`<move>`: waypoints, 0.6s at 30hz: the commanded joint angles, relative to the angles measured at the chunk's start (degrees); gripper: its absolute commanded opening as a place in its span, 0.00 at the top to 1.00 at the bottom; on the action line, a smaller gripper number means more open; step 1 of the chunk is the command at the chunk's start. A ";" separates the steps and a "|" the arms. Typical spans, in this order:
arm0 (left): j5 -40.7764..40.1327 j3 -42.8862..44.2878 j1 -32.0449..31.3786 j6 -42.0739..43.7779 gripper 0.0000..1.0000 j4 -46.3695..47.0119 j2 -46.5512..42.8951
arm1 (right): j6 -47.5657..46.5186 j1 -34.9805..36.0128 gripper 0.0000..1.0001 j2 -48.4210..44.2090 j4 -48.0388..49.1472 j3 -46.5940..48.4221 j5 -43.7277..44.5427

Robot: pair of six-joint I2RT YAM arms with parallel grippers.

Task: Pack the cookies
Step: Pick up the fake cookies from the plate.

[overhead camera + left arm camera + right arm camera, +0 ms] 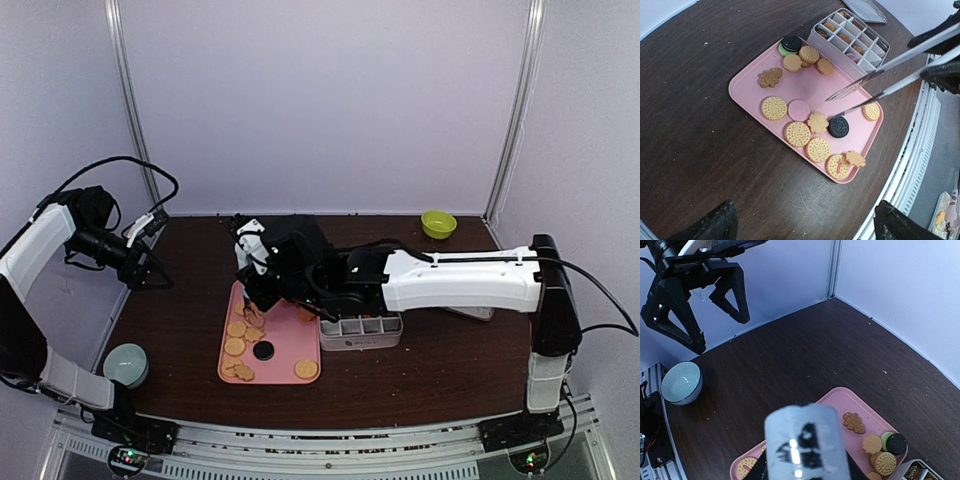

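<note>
The cookies (774, 108) lie spread on a pink tray (815, 87): golden rounds, flower shapes, a pink one, a black one (838, 127) and a black and a green one at the far end. They also show in the top view (235, 347) and the right wrist view (854, 422). My right gripper (285, 265) is shut on metal tongs (875, 75), whose open tips hang just over the tray near the black cookie. The tongs' end (805, 445) blocks much of the right wrist view. My left gripper (805, 220) is open, empty and raised left of the tray (155, 255).
A grey divided box (850, 32) with some cookies in its cells stands against the tray's right side (360, 335). A pale bowl (126, 363) sits at the front left and a green bowl (438, 223) at the back right. Walls close the left, back and right.
</note>
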 commanded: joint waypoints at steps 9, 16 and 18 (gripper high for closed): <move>1.82 -0.08 0.61 1.03 0.02 -0.68 -0.79 | 3.11 0.11 0.61 6.49 2.82 5.75 -2.27; 1.95 0.17 0.61 1.20 0.03 -0.90 -0.67 | 2.95 0.10 0.60 8.62 2.68 5.69 -1.10; 2.03 0.31 0.60 1.33 0.03 -1.07 -0.53 | 2.92 0.03 0.60 8.89 2.60 5.70 -0.80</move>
